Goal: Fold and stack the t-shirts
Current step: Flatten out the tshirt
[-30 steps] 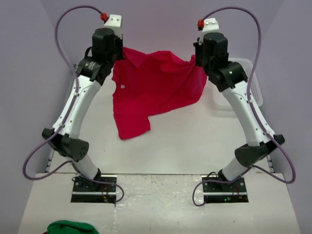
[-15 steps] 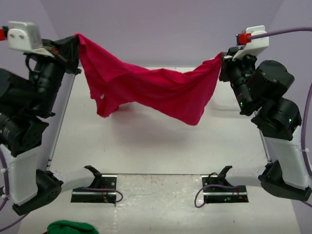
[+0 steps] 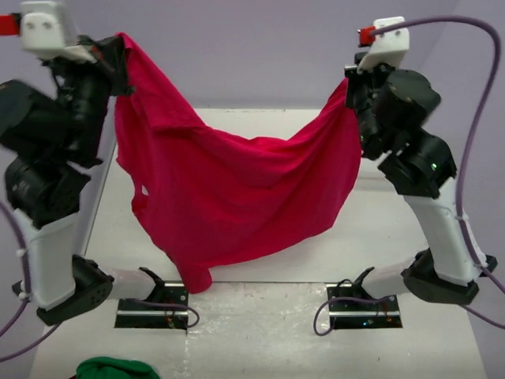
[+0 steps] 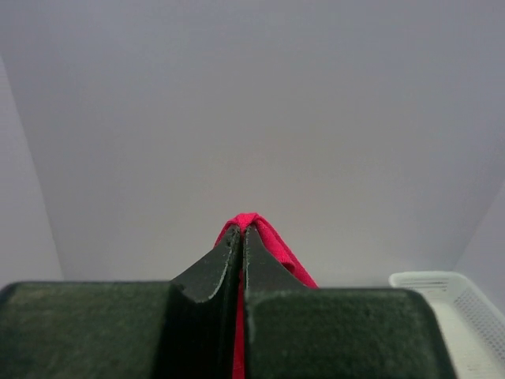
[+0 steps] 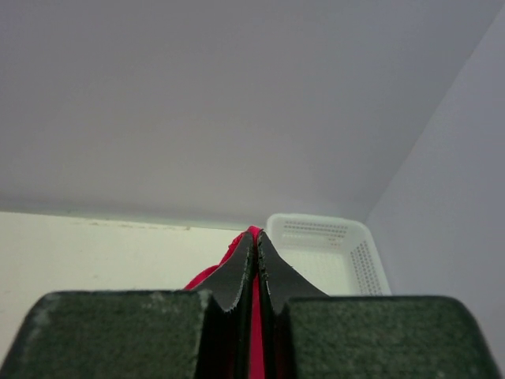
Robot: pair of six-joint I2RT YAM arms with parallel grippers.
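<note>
I read the t-shirt (image 3: 237, 197) as plain bright red, no print. The left gripper (image 4: 241, 230) and right gripper (image 5: 255, 238) are matte black, with red showing between the fingers of each. The left arm (image 3: 49, 245) and right arm (image 3: 438, 229) are white with black joints, and the cables (image 3: 476, 118) are purple. The basket (image 5: 319, 241), one o'clock in my right wrist view, is white and dotted with perforations. The table (image 3: 379, 237) is off-white and the walls (image 3: 260, 55) pale lavender. There is a green cloth (image 3: 118, 369) at seven o'clock overhead.

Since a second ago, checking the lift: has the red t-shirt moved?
Yes: the red t-shirt is spread wider, its lowest corner now down by the left arm's base plate.
</note>
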